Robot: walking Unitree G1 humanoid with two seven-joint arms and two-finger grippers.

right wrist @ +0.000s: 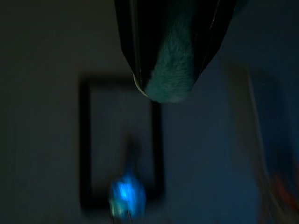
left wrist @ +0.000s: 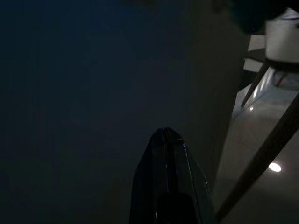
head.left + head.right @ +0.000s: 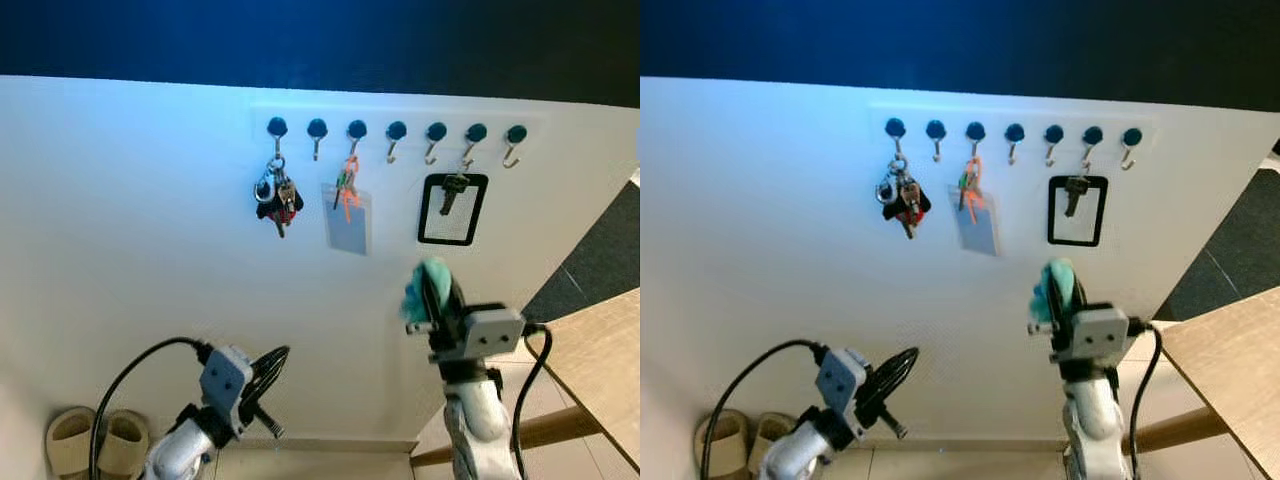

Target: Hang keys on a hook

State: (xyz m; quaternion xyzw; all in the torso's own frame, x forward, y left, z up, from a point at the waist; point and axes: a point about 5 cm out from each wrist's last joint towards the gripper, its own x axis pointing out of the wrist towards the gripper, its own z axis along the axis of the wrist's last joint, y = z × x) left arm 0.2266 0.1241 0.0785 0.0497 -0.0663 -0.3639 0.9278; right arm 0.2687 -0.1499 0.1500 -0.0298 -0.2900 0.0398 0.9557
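A row of blue-knobbed hooks (image 3: 397,131) runs along the white wall. On the leftmost hook hangs a key bunch (image 3: 277,198). An orange and green lanyard with a card (image 3: 348,210) hangs on the third hook. A single key in front of a black frame (image 3: 453,208) hangs on the sixth. My right gripper (image 3: 432,292) is raised below the black frame, shut on a teal fluffy keychain (image 3: 422,285), which shows between the fingers (image 1: 173,70) in the right wrist view. My left gripper (image 3: 263,378) stays low near the wall, shut with nothing in it.
A pair of beige slippers (image 3: 95,440) lies on the floor at the lower left. A wooden table (image 3: 600,360) juts in at the right, with dark flooring (image 3: 600,255) behind it. The second, fourth, fifth and seventh hooks are bare.
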